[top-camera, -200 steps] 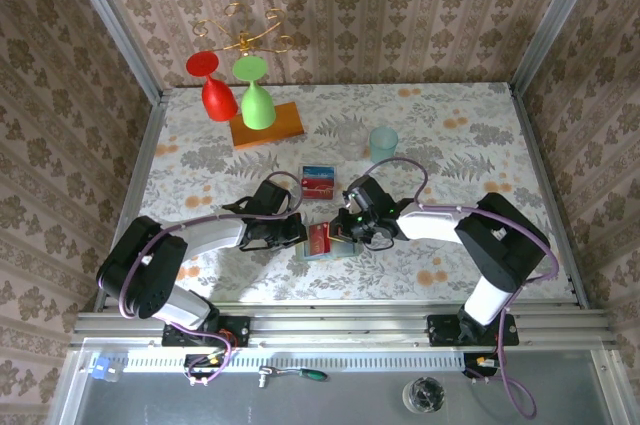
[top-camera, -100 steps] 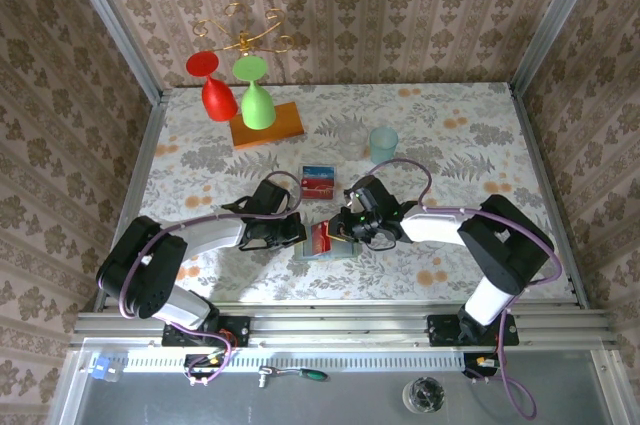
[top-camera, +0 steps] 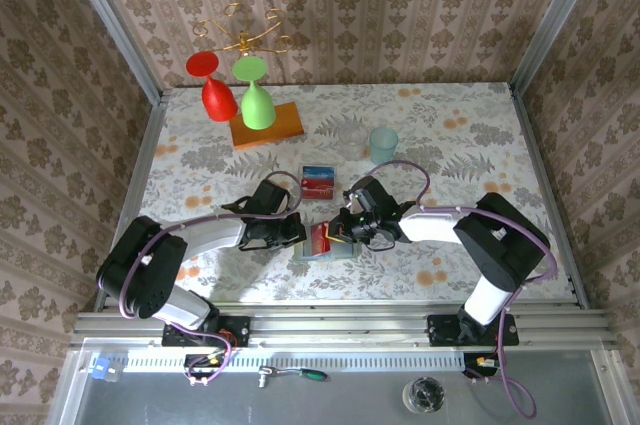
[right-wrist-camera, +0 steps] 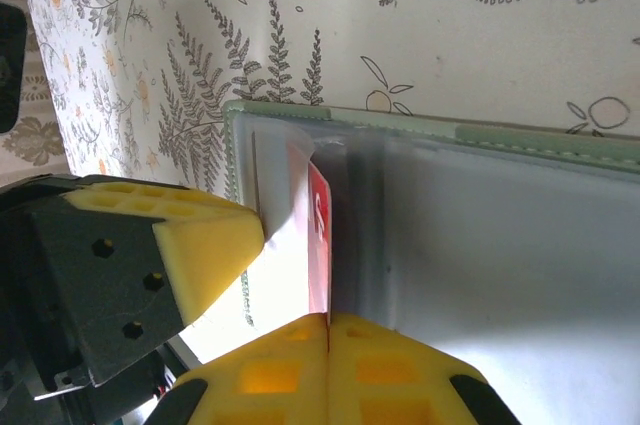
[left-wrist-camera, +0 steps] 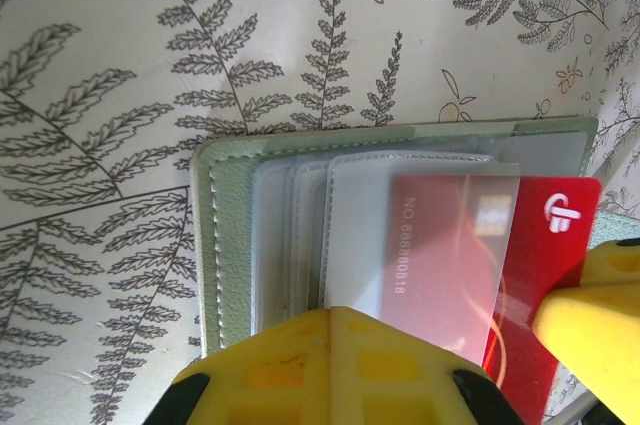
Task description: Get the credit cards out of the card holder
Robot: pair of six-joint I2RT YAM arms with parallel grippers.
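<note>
Your left tool (left-wrist-camera: pixel 330 317) is closed and covers the near edge of the card holder (left-wrist-camera: pixel 225 245), so its hold is unclear. Your right tool (right-wrist-camera: pixel 328 323) pinches the red credit card (left-wrist-camera: pixel 555 255), half out of the holder at the near middle of the tabletop (top-camera: pixel 450 145). Printing reads "NO 8888…", the remaining digits blurred.

Btm of red card (left-wrist-camera: pixel 560 245) & card holder (left-wrist-camera: pixel 215 245) — behind left claw (left-wrist-camera: pixel 330 370)

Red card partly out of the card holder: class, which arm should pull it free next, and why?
Right. The right gripper is shut on the exposed end of the red card; the left gripper, shut, bears on the card holder, probably steadying it.
</note>
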